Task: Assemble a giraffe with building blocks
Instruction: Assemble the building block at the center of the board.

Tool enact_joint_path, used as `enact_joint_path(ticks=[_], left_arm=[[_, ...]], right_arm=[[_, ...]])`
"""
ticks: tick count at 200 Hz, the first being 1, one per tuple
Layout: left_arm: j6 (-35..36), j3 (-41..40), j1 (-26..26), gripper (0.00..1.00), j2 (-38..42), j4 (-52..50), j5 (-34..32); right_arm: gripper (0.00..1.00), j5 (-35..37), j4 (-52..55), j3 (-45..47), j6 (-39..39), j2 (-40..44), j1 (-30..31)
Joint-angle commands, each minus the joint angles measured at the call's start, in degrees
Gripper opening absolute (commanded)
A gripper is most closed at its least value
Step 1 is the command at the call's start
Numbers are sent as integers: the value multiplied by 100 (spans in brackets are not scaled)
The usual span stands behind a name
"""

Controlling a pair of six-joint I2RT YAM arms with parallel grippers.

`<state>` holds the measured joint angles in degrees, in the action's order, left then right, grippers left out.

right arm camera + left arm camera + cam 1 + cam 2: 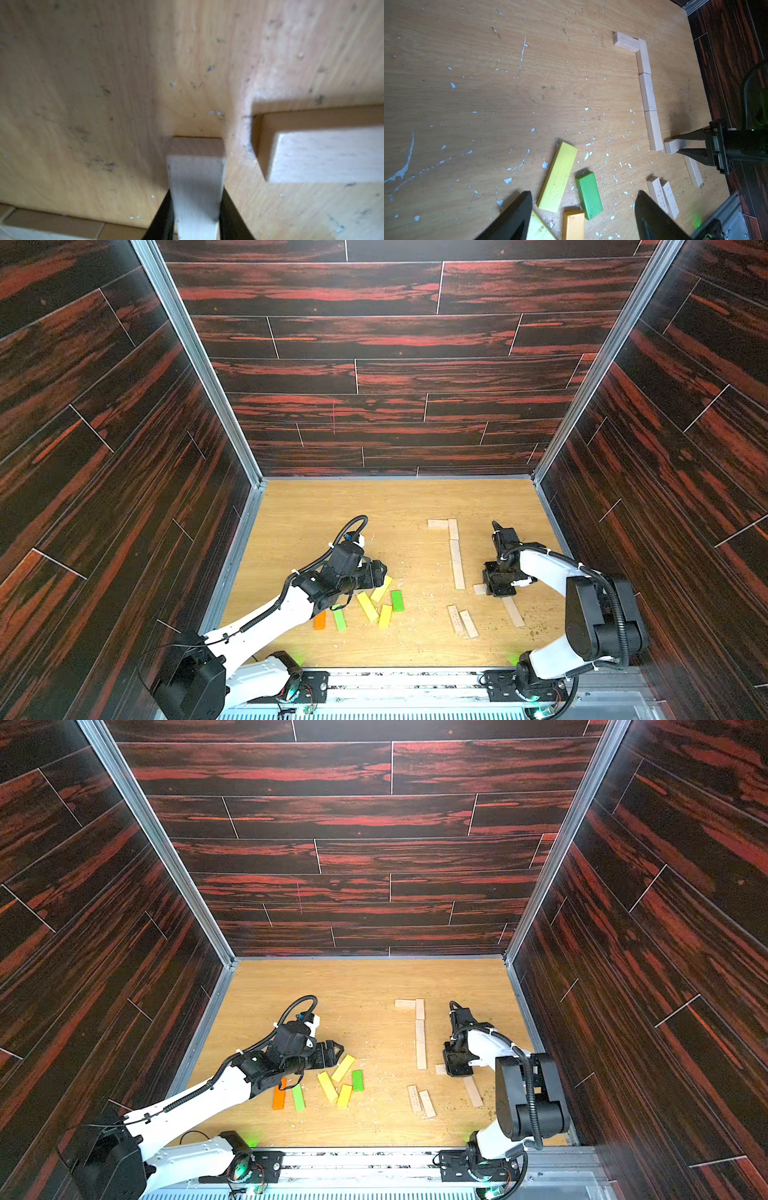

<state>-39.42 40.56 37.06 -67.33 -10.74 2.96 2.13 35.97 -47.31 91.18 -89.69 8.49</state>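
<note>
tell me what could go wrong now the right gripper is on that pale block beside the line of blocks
The pale block sticks out past the right gripper, so it may tilt when lifted.
It lies close beside the line of pale blocks; a sideways drag could knock the nearest plank askew.
The left gripper, open above the yellow block and green block, could scatter them if lowered.

- pale block [626, 42], crosswise at the far end of the row: number on its end face, reads like 15, turned sideways; faint print on top, illegible.
- two pale blocks [662, 196] side by side: faint print, illegible.
</note>
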Motion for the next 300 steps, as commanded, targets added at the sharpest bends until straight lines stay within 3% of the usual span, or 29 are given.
enact_joint_path(ticks=[1,83,145,197,300], left_arm=[[48,-13,-34,81,156,-46,-26],[83,-118,-75,81,369,-120,50],[397,-75,-20,82,238,240,1147],[626,27,271,84,43,413,1567],[698,83,473,85,-155,532,1634]], right_arm=[[28,-119,-163,56,488,-315,156],[28,129,-127,-86,1015,-365,434],[29,184,-178,-94,1165,-415,521],[29,221,-178,-118,1235,-448,581],[29,187,-255,-85,1410,-504,748]])
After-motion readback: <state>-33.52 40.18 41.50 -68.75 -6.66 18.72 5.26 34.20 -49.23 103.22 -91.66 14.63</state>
